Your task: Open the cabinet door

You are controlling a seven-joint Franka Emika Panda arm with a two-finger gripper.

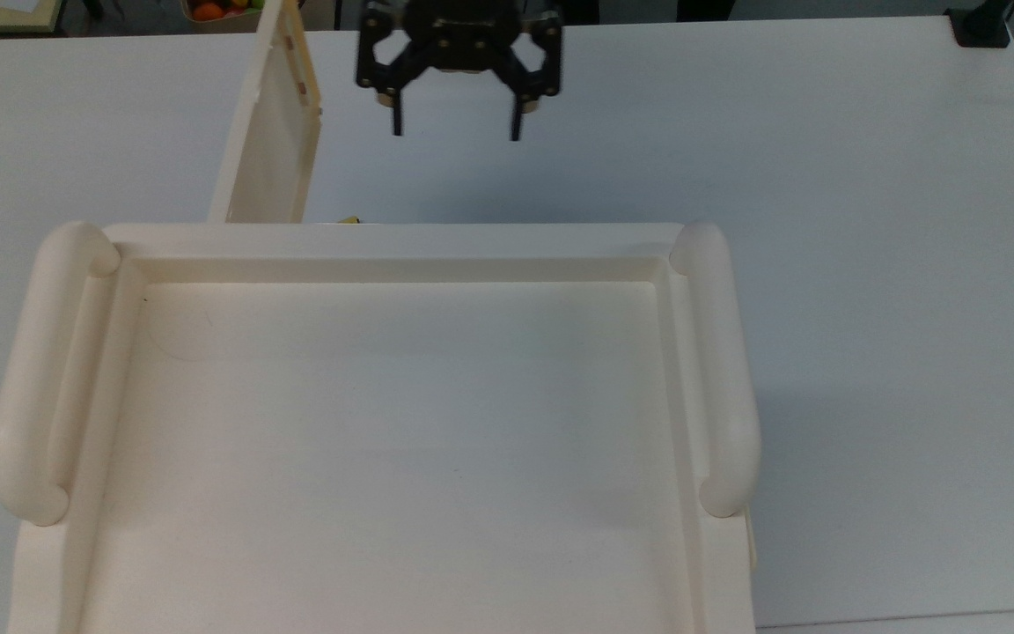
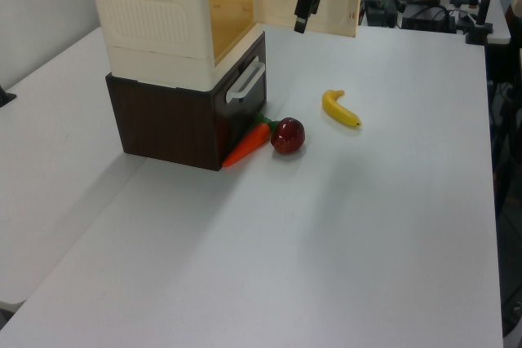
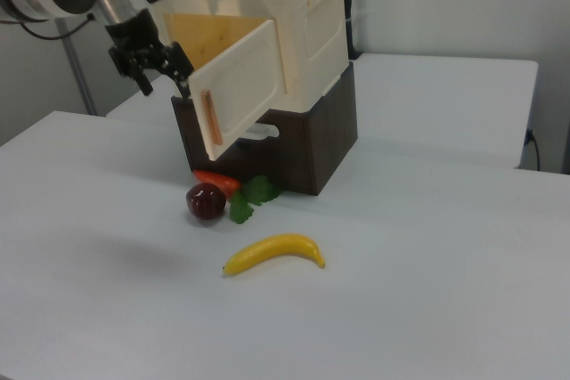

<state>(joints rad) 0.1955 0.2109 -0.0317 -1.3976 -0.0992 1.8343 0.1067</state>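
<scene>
The cabinet (image 1: 384,242) (image 2: 155,22) (image 3: 312,15) is a cream-white unit with a tray-like top and rounded side rails. Its cabinet door (image 1: 269,132) (image 2: 336,6) (image 3: 245,86) stands swung wide out from the front, with the yellowish inside of the cabinet exposed. My gripper (image 1: 456,134) (image 2: 299,24) (image 3: 165,84) is open and hangs in front of the cabinet opening, to the top view's right of the door's free edge. It is apart from the door, with nothing between the fingers.
The cabinet rests on a dark brown drawer unit (image 2: 171,124) (image 3: 321,144) with a white handle. In front of it on the white table lie a carrot (image 2: 247,146) (image 3: 218,182), a red apple (image 2: 288,135) (image 3: 206,201) and a banana (image 2: 341,109) (image 3: 274,254).
</scene>
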